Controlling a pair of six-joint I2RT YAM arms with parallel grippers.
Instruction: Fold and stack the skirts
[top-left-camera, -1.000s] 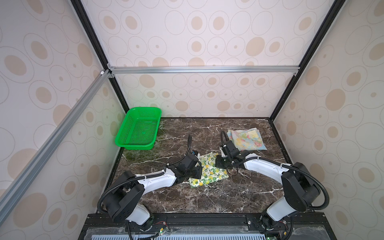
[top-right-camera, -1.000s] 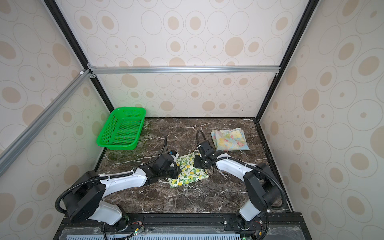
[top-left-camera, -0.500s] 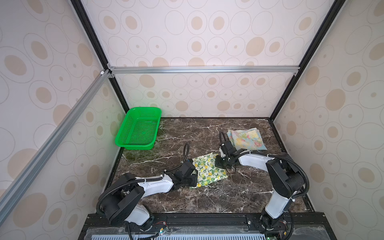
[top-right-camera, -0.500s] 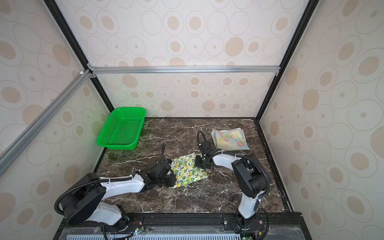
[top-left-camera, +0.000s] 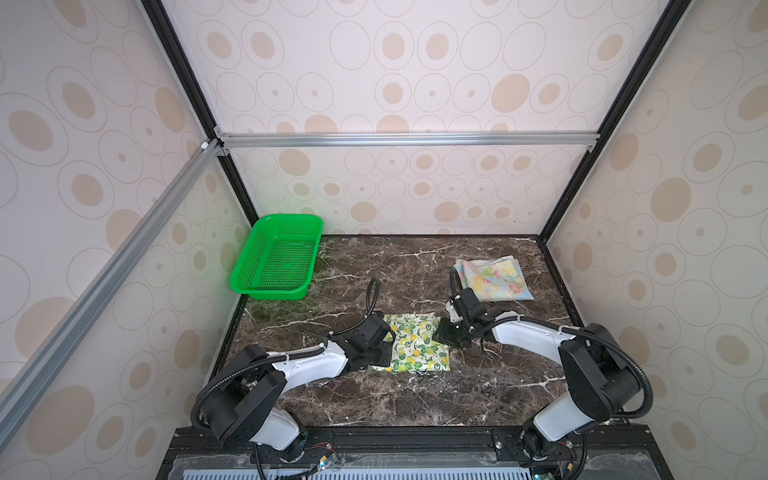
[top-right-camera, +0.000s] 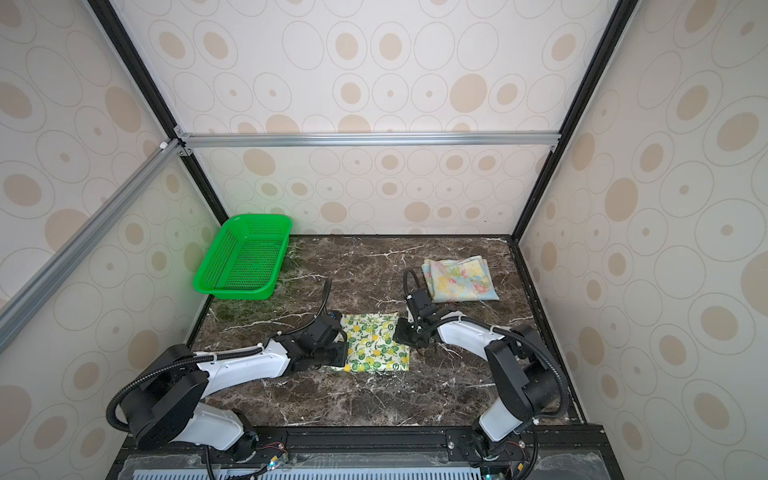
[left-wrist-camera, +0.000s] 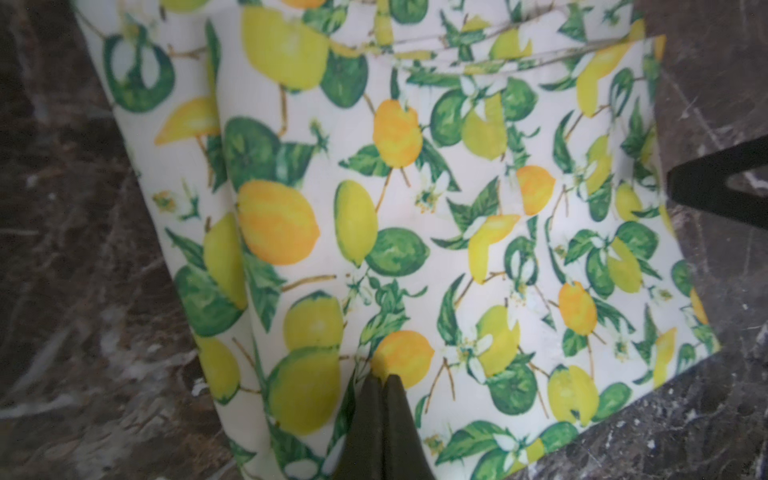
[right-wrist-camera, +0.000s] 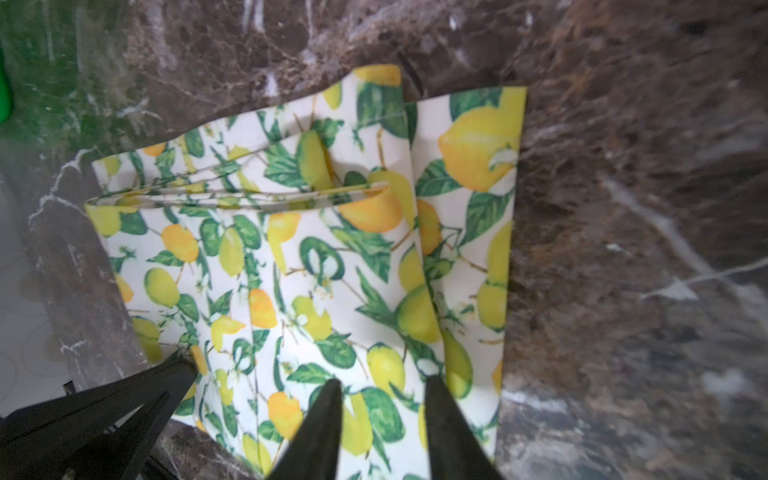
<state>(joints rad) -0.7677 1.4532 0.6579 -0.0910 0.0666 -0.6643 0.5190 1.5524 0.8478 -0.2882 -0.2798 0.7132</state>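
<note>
Right wrist view: jaws apart over folded lemon skirt (right-wrist-camera: 291, 270).

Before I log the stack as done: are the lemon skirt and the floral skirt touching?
Apart. Both top views show bare marble between the lemon skirt and the floral skirt farther back.

Skirts, two were counted: one lemon-print skirt (top-left-camera: 417, 343) and one pastel floral skirt (top-left-camera: 492, 278). Baskets, one was counted: a green mesh basket (top-left-camera: 276, 259). Grippers, two were counted: the left gripper (left-wrist-camera: 380, 380) and the right gripper (right-wrist-camera: 382, 386). Marble tabletop (top-left-camera: 415, 399), one was counted.
</note>
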